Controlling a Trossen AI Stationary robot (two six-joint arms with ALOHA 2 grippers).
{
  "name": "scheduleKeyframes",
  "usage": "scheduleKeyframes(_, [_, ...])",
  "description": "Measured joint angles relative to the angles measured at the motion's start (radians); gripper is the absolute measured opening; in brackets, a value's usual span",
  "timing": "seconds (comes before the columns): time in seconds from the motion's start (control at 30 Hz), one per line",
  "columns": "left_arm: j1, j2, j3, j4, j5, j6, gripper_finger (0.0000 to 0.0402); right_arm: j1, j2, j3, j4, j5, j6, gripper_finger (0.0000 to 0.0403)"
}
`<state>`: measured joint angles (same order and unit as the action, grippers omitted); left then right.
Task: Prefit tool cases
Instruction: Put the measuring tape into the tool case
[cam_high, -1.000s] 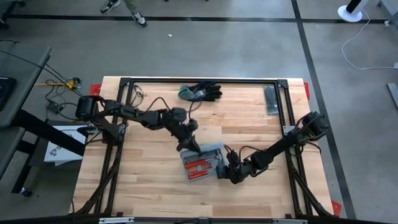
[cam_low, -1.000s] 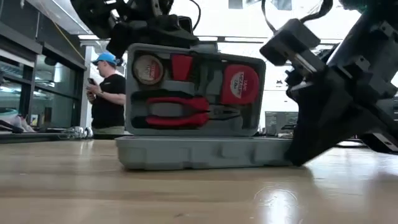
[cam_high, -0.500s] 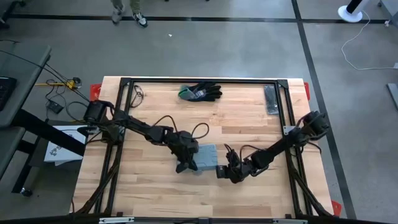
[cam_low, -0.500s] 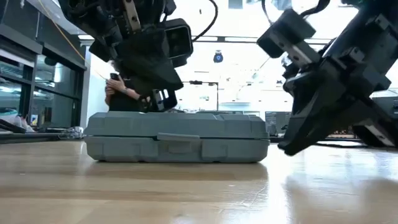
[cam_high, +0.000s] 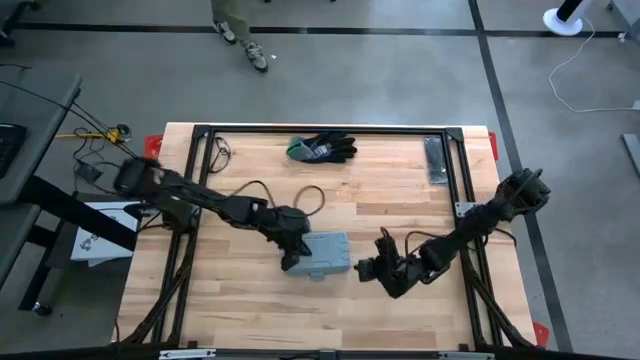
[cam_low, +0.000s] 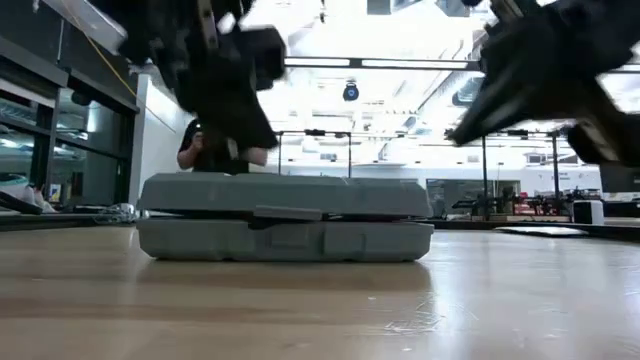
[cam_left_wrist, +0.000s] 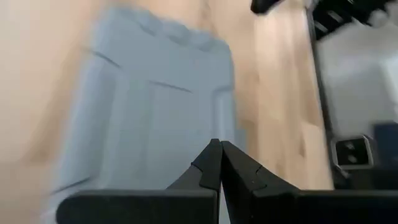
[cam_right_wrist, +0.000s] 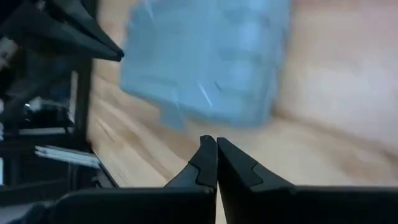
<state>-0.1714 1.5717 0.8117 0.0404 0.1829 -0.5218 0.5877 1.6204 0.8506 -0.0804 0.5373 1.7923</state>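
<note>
The grey-blue tool case (cam_high: 325, 255) lies on the table with its ribbed lid (cam_left_wrist: 155, 106) down; a thin dark gap (cam_low: 200, 213) shows between lid and base. My left gripper (cam_high: 293, 262) is shut and stands over the case's left end (cam_low: 175, 190). My right gripper (cam_high: 366, 268) is also shut; it hangs in the air to the right of the case (cam_right_wrist: 205, 62), clear of the table in the low view (cam_low: 470, 125). My left gripper points its shut fingers (cam_left_wrist: 217, 155) slanting down at the lid near the case's left end. Blur and the gripper's own body hide the fingertips, so I cannot tell whether they touch the lid.
Black-and-green gloves (cam_high: 322, 148) lie at the far edge, and a narrow dark bar (cam_high: 436, 160) at the far right. A black frame (cam_high: 320, 130) borders the table. A person (cam_low: 205, 150) stands beyond the table. Bare wood lies near the front edge.
The case's lid stood upright with the tools showing; it has swung down onto the base. My left gripper followed it down, toward the near edge, tipping. My right gripper has risen from the table beside the case's right end.
</note>
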Motion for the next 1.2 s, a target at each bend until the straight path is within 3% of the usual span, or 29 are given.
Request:
scheduleKeyframes(0.13, [-0.034,-0.124,-0.073,-0.065,-0.166,-0.024,0.0000,-0.060,-0.026,0.000,0.018,0.012,-0.125,0.0000])
scheduleKeyframes(0.27, [-0.066,-0.220,-0.168,-0.046,-0.188,-0.142,0.0000,-0.145,-0.013,0.001,0.109,-0.109,-0.273,0.0000])
scheduleKeyframes(0.43, [-0.132,-0.232,-0.271,-0.007,-0.178,-0.281,0.0000,-0.240,0.022,0.001,0.167,-0.246,-0.381,0.0000])
scheduleKeyframes(0.63, [-0.145,-0.171,-0.311,0.062,-0.166,-0.341,0.0000,-0.307,0.046,0.001,0.168,-0.368,-0.422,0.0000])
scheduleKeyframes(0.87, [-0.035,0.022,-0.286,0.284,-0.062,-0.307,0.0000,-0.337,0.072,0.001,0.095,-0.417,-0.421,0.0000])
scheduleKeyframes(1.0, [0.037,0.103,-0.244,0.256,-0.017,-0.261,0.0000,-0.346,0.073,0.002,0.085,-0.414,-0.415,0.0000])
scheduleKeyframes(1.2, [0.067,0.085,-0.232,0.211,0.021,-0.231,0.0000,-0.341,0.061,0.002,0.078,-0.407,-0.411,0.0000])
